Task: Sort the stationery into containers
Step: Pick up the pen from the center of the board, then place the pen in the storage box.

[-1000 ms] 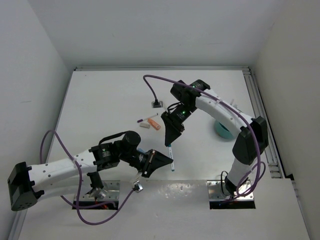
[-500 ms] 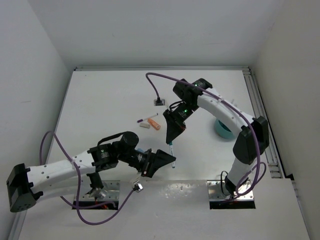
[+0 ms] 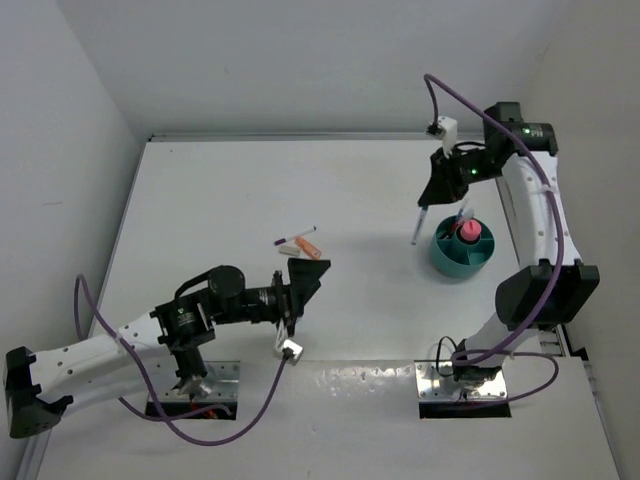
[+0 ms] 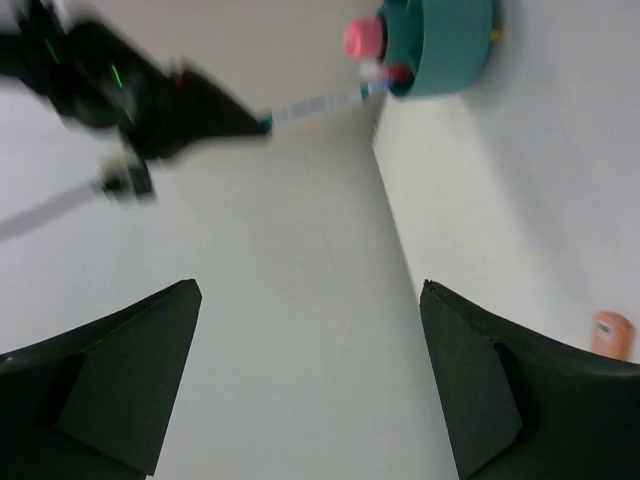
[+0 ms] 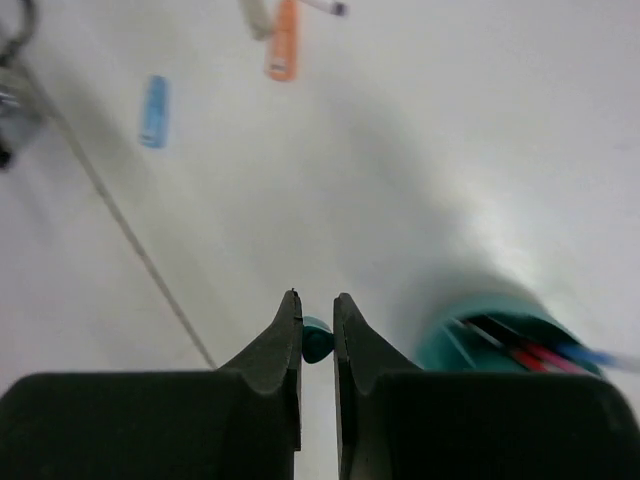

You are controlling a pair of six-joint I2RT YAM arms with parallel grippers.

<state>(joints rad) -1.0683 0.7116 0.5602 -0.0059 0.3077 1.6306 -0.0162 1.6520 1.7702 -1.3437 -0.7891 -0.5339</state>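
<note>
White table [image 3: 220, 200], enclosed by white walls [image 3: 300, 60] left, far and right. Metal rail [image 3: 513, 205] along its right edge.

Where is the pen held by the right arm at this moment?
Top view, far right: the pen hangs from the right tool, just left of the teal organiser cup, not yet in it.

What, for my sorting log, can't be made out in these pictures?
- Teal organiser cup compartments: too small in top view; blurred and partly behind the right gripper in right wrist view.
- Pen: the right gripper hides all but a teal tip in right wrist view.
- Blue stick: unseen in top view, probably under the left arm.
</note>
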